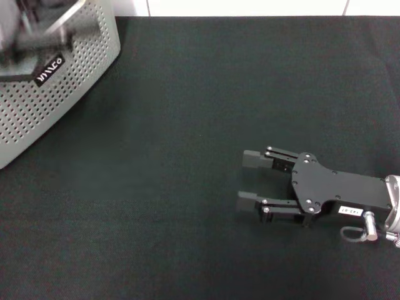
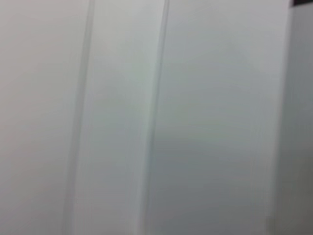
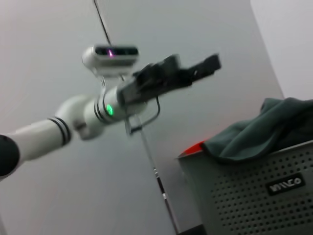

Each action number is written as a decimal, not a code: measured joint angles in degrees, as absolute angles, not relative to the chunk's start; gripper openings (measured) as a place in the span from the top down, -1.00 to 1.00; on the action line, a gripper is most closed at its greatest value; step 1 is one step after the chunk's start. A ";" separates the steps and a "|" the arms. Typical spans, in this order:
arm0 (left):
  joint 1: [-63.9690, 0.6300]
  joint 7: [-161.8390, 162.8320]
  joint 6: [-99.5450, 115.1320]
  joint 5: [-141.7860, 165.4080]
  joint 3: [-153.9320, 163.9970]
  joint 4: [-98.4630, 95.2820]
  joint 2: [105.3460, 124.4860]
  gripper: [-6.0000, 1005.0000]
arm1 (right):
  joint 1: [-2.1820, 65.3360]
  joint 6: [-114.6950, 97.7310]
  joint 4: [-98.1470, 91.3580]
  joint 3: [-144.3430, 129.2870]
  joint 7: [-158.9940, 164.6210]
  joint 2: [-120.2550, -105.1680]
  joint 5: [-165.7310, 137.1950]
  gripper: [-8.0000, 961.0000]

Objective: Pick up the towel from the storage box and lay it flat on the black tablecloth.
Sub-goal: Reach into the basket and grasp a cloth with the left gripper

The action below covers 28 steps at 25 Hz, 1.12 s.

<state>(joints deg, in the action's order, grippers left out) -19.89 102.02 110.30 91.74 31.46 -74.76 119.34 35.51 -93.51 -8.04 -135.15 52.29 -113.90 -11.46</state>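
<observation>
Right now, on my far left, the storage box (image 1: 44,81) is sitting at the back corner of the black tablecloth (image 1: 187,112), its dotted grey wall and small black label facing me. In the head view, the left claw (image 1: 47,34) is showing only as a blurred grey shape above the box's rim. From the right wrist camera I am seeing that left claw (image 3: 195,73) hanging in the air beside the box (image 3: 254,191), well clear of it, but I cannot tell how its fingers are standing. The towel (image 3: 259,132) is lying heaped in the box, grey-teal folds spilling over the rim, with a bit of orange peeking out at the edge. Moving rightward, the cloth is lying flat across the tabletop. Over on my right, the right claw (image 1: 247,181) is resting low over the cloth, fingers spread apart and gripping nothing.
</observation>
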 joint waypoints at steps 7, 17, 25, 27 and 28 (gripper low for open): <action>-21.30 111.55 89.89 108.10 31.20 -93.57 119.28 -0.68 | 32.90 -93.53 -7.78 -133.24 50.33 -113.95 -11.38 -0.68; -24.00 116.62 81.17 128.39 31.72 -93.59 119.32 -0.68 | 31.24 -93.34 -7.55 -130.70 48.88 -114.26 -11.38 -0.67; -25.57 122.20 81.40 127.53 33.05 -87.08 117.71 -0.68 | 31.58 -92.00 -7.55 -130.09 48.41 -114.49 -11.40 -0.67; -26.76 123.84 81.35 127.65 33.29 -83.85 116.70 -0.68 | 31.48 -91.74 -7.55 -130.07 48.34 -114.53 -11.40 -0.67; -27.26 124.28 81.26 127.77 33.24 -82.85 116.45 -0.68 | 31.40 -91.63 -7.56 -130.07 48.23 -114.61 -11.40 -0.67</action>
